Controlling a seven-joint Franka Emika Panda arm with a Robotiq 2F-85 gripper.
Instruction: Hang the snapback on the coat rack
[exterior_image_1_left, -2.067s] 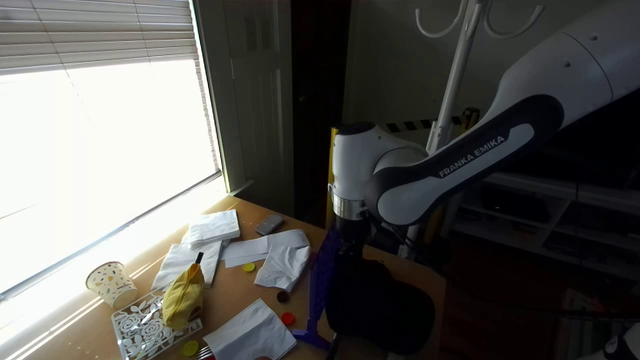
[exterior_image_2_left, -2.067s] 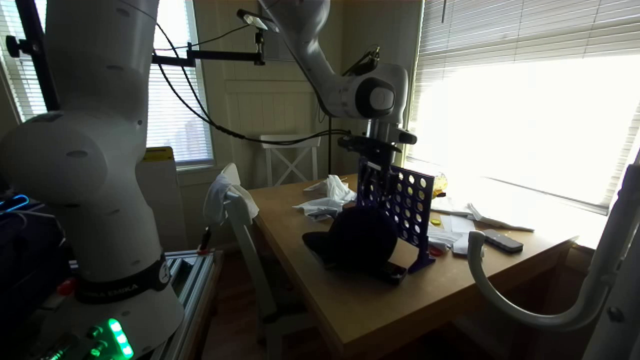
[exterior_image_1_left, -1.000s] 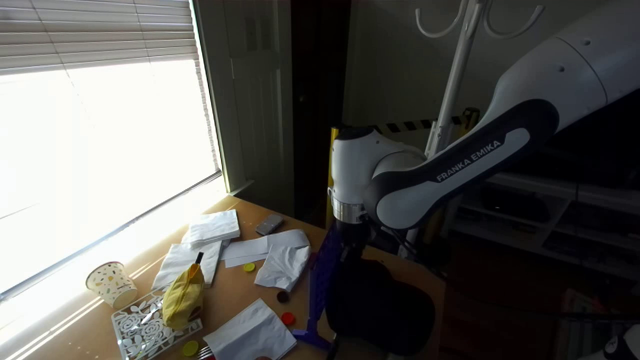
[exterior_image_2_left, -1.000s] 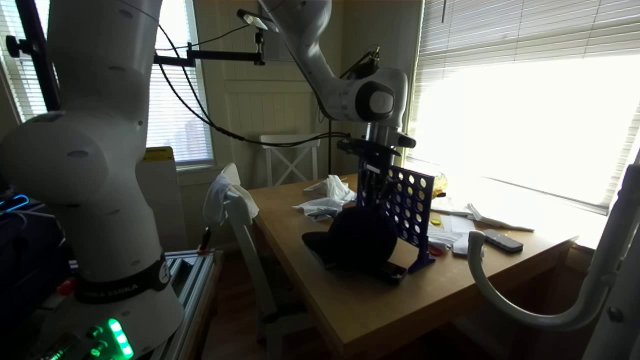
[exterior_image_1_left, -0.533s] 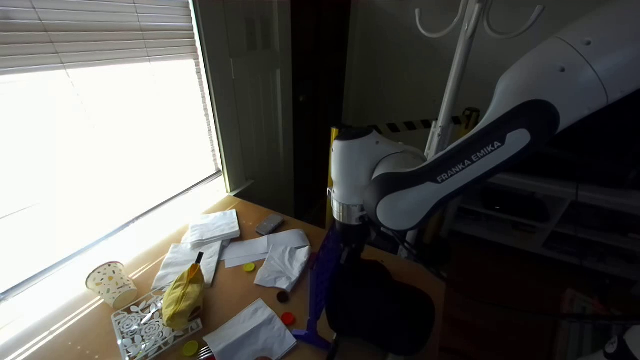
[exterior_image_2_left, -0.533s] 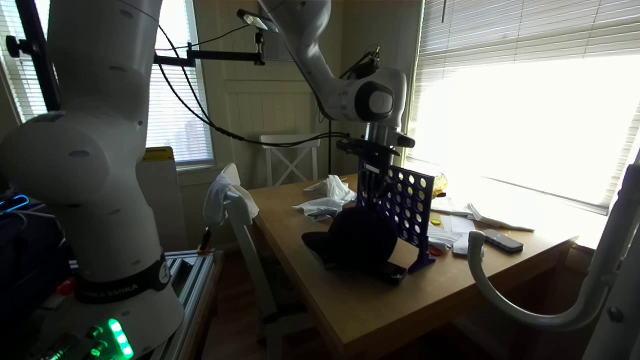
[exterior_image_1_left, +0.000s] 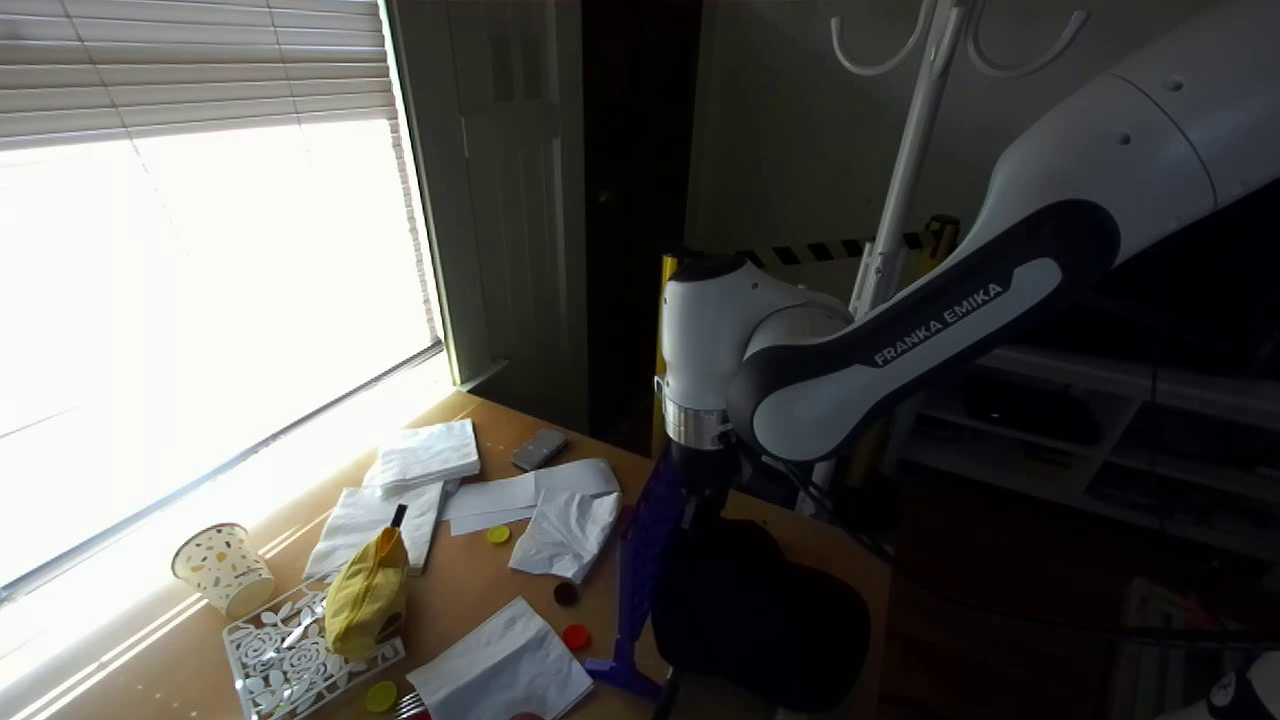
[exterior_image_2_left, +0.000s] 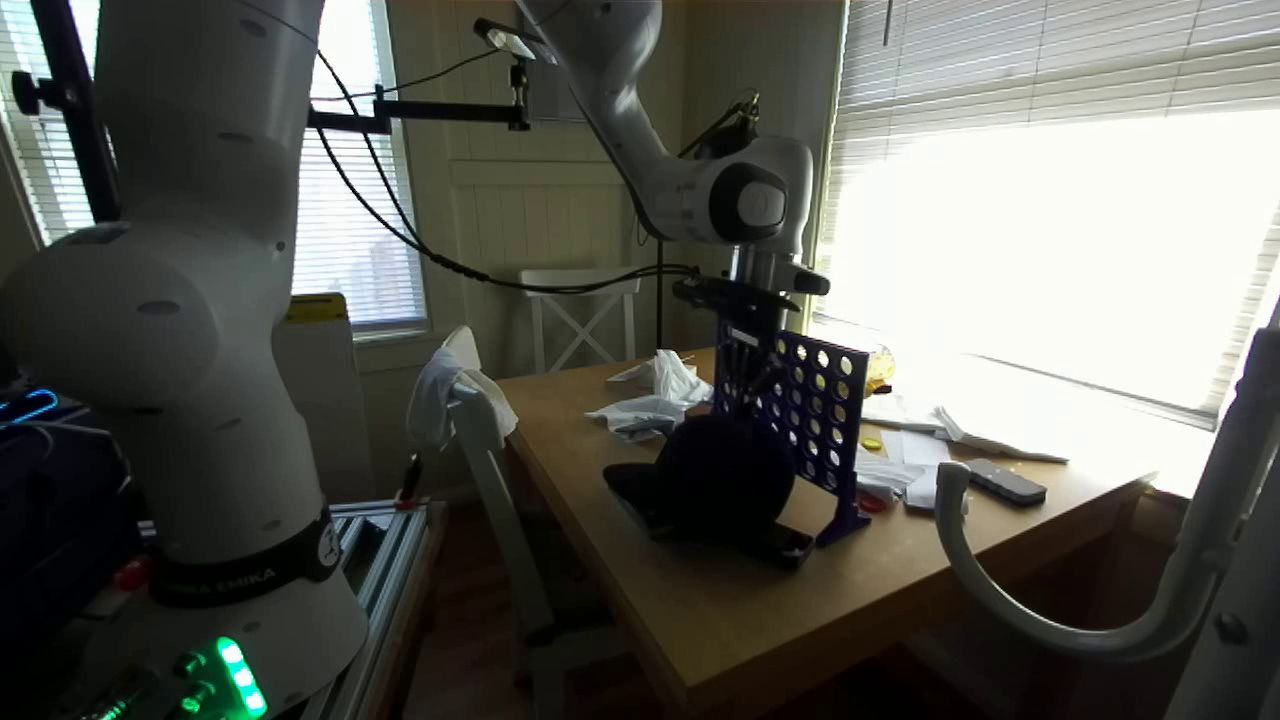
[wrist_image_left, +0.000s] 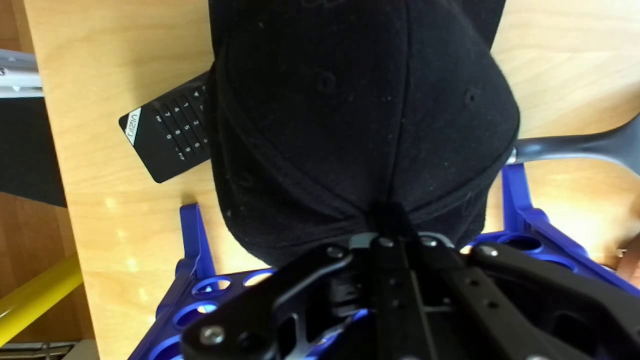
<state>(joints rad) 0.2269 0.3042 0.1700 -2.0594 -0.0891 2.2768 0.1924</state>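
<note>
Black, the cap (wrist_image_left: 357, 120) lies directly beneath the fingers (wrist_image_left: 392, 270) pinching its crown, just beside the game frame (exterior_image_1_left: 643, 570), brim (exterior_image_2_left: 635, 490) pointing away from that frame.

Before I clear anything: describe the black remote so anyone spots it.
On the wooden table, find the blue-violet holed grid with a black cap beside it. The remote pokes out past the cap's edge. Unlike both neighbours, it has numbered keys and a white corner label.

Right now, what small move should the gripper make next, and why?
Probably a short, straight lift to test the pinch: the gripper looks shut on the snapback, whose cloth creases toward the grip, and the blue holed board stands close beside the cap.
</note>
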